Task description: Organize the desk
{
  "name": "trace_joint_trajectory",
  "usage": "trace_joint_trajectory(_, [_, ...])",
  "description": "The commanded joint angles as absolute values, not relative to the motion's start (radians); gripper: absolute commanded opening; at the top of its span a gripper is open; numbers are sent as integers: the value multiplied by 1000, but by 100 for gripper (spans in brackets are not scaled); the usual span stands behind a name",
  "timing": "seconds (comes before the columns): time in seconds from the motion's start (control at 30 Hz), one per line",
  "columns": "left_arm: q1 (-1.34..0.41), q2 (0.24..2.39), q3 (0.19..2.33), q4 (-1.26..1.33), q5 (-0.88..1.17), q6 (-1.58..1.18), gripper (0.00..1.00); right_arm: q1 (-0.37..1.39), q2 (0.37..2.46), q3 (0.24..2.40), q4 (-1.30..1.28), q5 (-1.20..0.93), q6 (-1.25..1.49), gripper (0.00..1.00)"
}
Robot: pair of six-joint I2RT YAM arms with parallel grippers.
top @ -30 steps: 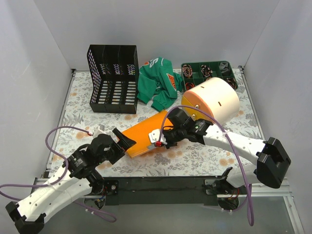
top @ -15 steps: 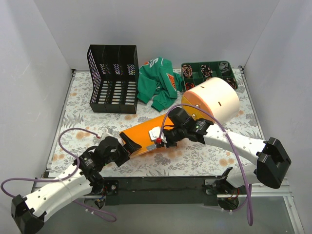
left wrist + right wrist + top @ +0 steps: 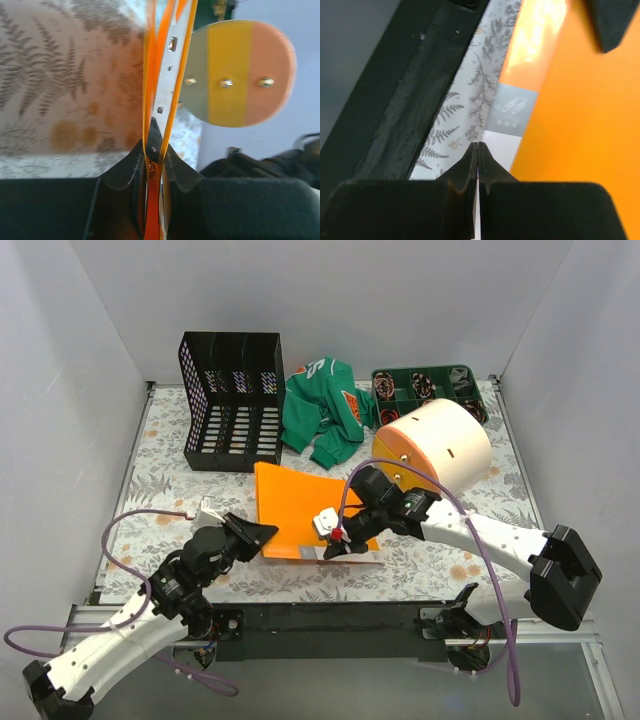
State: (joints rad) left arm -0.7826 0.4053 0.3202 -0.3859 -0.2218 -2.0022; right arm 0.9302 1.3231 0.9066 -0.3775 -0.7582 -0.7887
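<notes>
The desk (image 3: pixel 160 440) has a white cover with grey ferns and orange flowers. An orange folder (image 3: pixel 295 510) is tilted with its lower edge lifted near the front middle. My left gripper (image 3: pixel 268 533) is shut on its lower left corner; in the left wrist view the folder's orange covers (image 3: pixel 160 85) run edge-on out of my left gripper (image 3: pixel 153 150). My right gripper (image 3: pixel 335 538) is at the folder's lower right. In the right wrist view it (image 3: pixel 478 145) is shut, with a thin white sheet (image 3: pixel 500 147) of the folder (image 3: pixel 580 115) running between its tips.
A black file rack (image 3: pixel 232 400) stands at the back left. A green garment (image 3: pixel 325 410) lies beside it, and a green compartment tray (image 3: pixel 425 388) sits at the back right. A cream drum with an orange end (image 3: pixel 440 445) lies right behind the folder. The desk's black front rim (image 3: pixel 405 110) is close to my right gripper.
The folder lay flat and slanted; now it is turned square to the front. My left gripper moved in from the left and shut on its corner. The right gripper stayed shut at the front edge.
</notes>
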Motion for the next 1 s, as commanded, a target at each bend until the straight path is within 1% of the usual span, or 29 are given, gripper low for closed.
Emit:
trace_joint_trajectory(0.0, [-782,295,345,-336,-249,-2142,6,934,1290,926,-451,-882,-837,1])
trace_joint_trajectory(0.07, [-782,236,357,-353,-239,-2056,1,933,1281,949,-491,-874,-838,1])
trace_joint_trajectory(0.17, [-782,213,422,-377,-215,-1812,0,928,1259,1011,-521,-801,-790,1])
trace_joint_trajectory(0.2, [-782,219,473,-400,-213,-1710,0,911,1252,1032,-535,-754,-773,1])
trace_joint_trajectory(0.27, [-782,277,537,-431,-183,-1558,0,856,1229,1092,-541,-695,-749,1])
trace_joint_trajectory(0.3, [-782,311,567,-443,-151,-1434,0,836,1223,1113,-548,-675,-720,1])
trace_joint_trajectory(0.33, [-782,343,636,-468,-128,-1369,0,815,1221,1138,-557,-654,-718,1])
trace_joint_trajectory(0.4, [-782,455,705,-495,-80,-1252,0,750,1220,1216,-580,-609,-709,1])
trace_joint_trajectory(0.43, [-782,491,771,-527,-39,-1150,0,727,1221,1245,-589,-607,-707,1])
trace_joint_trajectory(0.47, [-782,564,807,-538,-14,-1087,0,686,1221,1297,-601,-614,-707,1])
trace_joint_trajectory(0.5, [-782,593,837,-555,-2,-1031,0,666,1224,1330,-612,-620,-709,1])
trace_joint_trajectory(0.53, [-782,623,892,-583,61,-926,0,648,1230,1356,-635,-626,-709,1])
trace_joint_trajectory(0.6, [-782,676,934,-603,104,-838,0,589,1244,1432,-663,-659,-707,1])
trace_joint_trajectory(0.67, [-782,695,983,-607,110,-769,0,546,1272,1456,-693,-728,-707,1])
trace_joint_trajectory(0.73, [-782,713,1009,-604,121,-732,0,545,1293,1445,-703,-767,-713,1])
trace_joint_trajectory(0.77, [-782,718,1018,-603,144,-703,0,545,1296,1434,-703,-819,-716,99])
trace_joint_trajectory(0.97, [-782,738,1065,-592,205,-673,0,545,1318,1414,-706,-974,-729,100])
